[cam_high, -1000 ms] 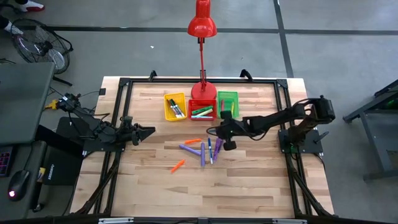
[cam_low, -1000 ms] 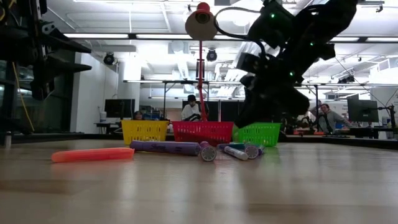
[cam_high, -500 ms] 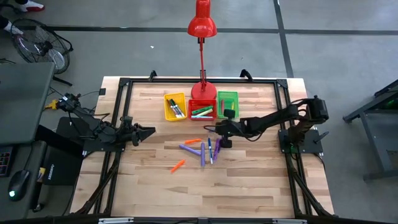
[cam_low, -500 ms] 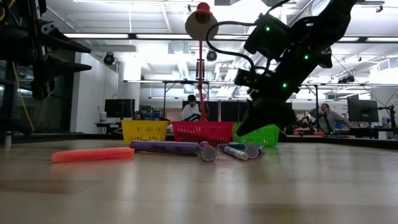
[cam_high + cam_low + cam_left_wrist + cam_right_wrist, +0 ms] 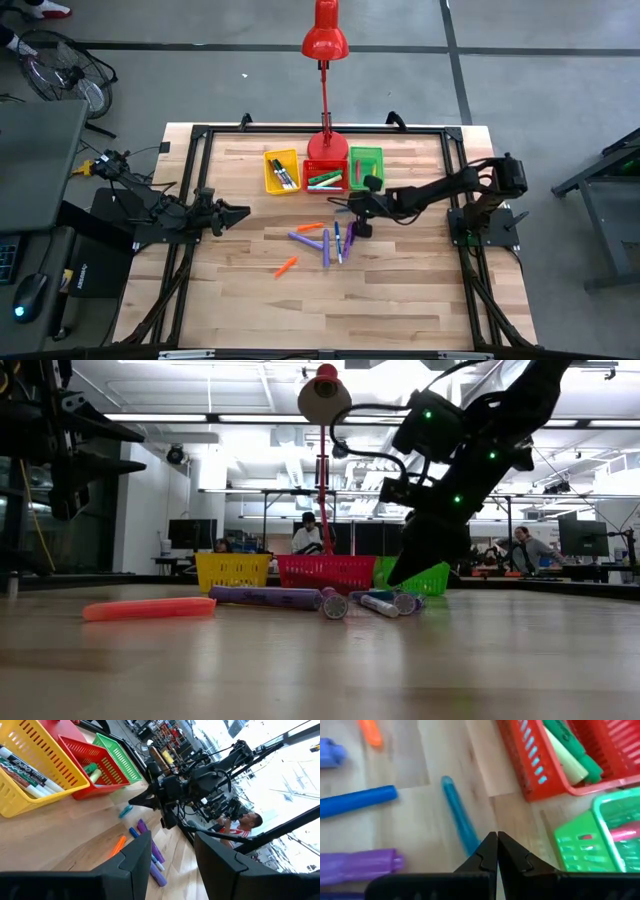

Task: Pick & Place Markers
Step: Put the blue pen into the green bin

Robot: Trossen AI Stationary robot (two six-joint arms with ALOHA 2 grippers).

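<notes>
**Two arms, one loose heap of markers**

Several markers (image 5: pixel 327 240) lie scattered at the middle of the table (image 5: pixel 420 300), with one orange marker (image 5: pixel 286 266) apart toward seven o'clock. The right gripper (image 5: pixel 347 209) hangs above the heap's one o'clock edge, just short of the red bin (image 5: pixel 325 177), fingers pressed together on nothing, tips over a teal marker (image 5: pixel 460 822). The left gripper (image 5: pixel 244 211) waits at nine o'clock, fingers apart and empty.
</notes>
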